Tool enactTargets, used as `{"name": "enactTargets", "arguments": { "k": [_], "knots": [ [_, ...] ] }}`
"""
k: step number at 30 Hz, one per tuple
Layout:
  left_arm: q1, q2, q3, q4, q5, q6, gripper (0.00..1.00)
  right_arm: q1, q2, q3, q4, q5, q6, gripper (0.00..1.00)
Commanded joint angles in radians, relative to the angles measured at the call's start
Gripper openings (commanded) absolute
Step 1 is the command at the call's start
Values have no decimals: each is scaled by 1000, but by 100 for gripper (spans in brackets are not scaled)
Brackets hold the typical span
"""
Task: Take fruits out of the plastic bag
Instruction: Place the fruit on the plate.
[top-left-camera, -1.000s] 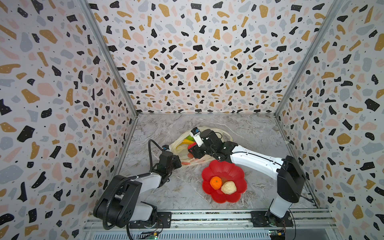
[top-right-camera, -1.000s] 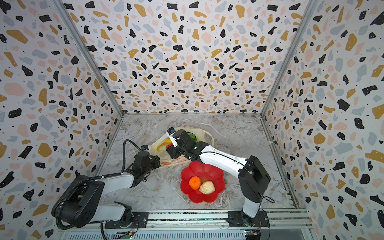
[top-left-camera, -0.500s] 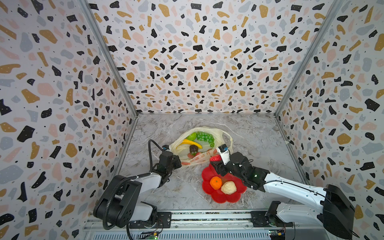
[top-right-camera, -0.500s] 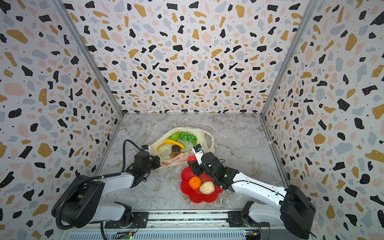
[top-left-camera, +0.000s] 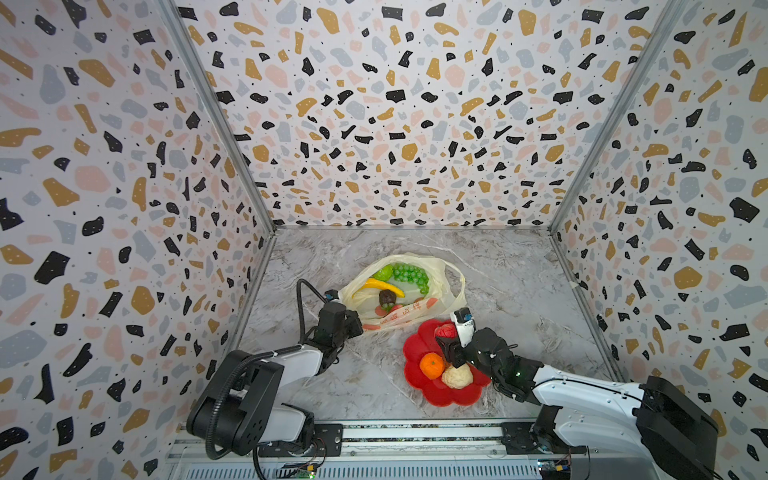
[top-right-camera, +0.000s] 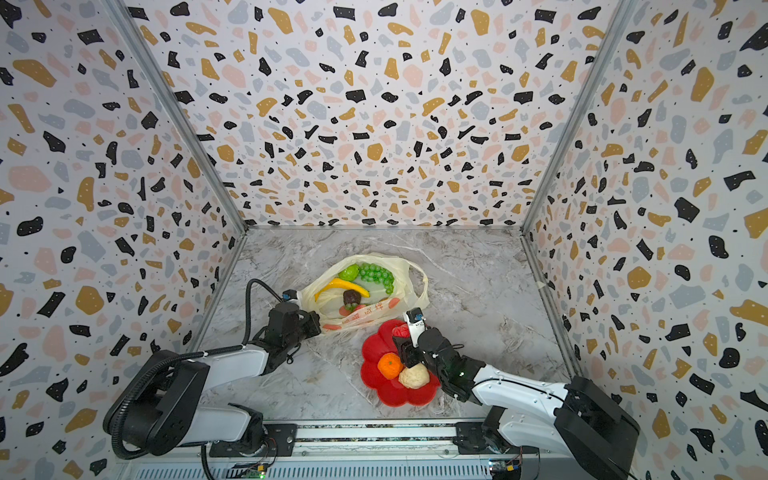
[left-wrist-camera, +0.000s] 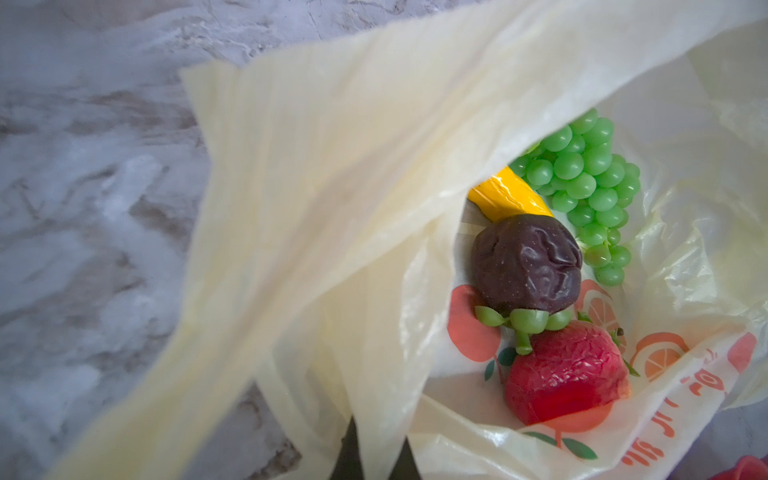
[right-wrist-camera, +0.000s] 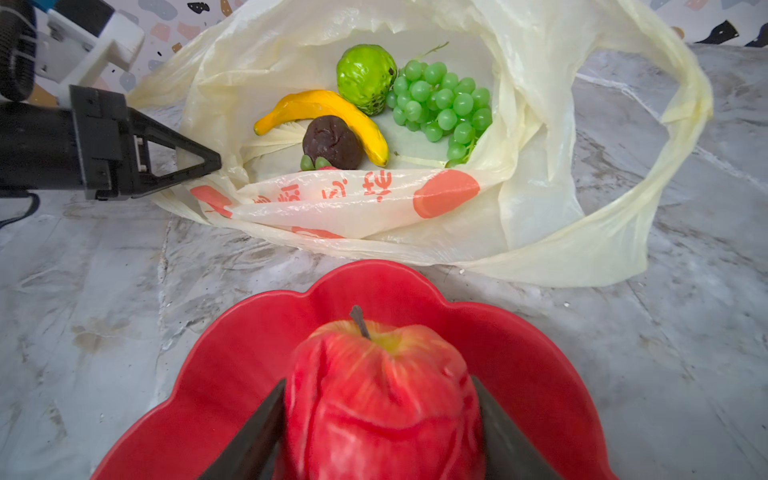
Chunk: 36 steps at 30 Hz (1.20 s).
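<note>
Here's the thin cream-yellow plastic bag (right-wrist-camera: 540, 187): translucent film, crinkled all over, with a soft sheen and red print showing through. The dark brown round toy fruit (left-wrist-camera: 523, 262) is deeply wrinkled yet glossy. The green grape bunch (left-wrist-camera: 590, 178) is all smooth, glassy, half-clear beads. The yellow banana (right-wrist-camera: 324, 104) is slick, shiny plastic, and the red strawberry (left-wrist-camera: 565, 365) looks waxy and creased. The bumpy red toy fruit (right-wrist-camera: 382, 395) has ridged, waxy skin. The red flower-shaped dish (right-wrist-camera: 249, 353) is smooth, glossy plastic. The grey marbled tabletop (right-wrist-camera: 124, 311) is matt, stone-look and scuffed. The left claw (right-wrist-camera: 214, 164) is matt black plastic.
</note>
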<state>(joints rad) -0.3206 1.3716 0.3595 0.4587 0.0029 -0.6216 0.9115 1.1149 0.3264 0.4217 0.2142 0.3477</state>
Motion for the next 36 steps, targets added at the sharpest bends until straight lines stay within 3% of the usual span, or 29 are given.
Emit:
{"name": "enactTargets", "arguments": {
  "k": [1, 24, 28, 31, 36],
  "knots": [
    [5, 8, -13, 51, 6, 3, 3, -5, 17, -27, 134, 27, 6, 62],
    [6, 8, -11, 48, 3, 5, 3, -8, 241, -47, 321, -22, -9, 68],
    [6, 7, -10, 46, 0, 7, 3, -8, 247, -43, 294, -15, 5, 71],
    [5, 5, -11, 44, -1, 7, 3, -8, 228, -52, 289, 1, 12, 80],
    [6, 3, -11, 43, -3, 7, 3, -8, 195, -56, 273, -3, 10, 80]
  ]
}}
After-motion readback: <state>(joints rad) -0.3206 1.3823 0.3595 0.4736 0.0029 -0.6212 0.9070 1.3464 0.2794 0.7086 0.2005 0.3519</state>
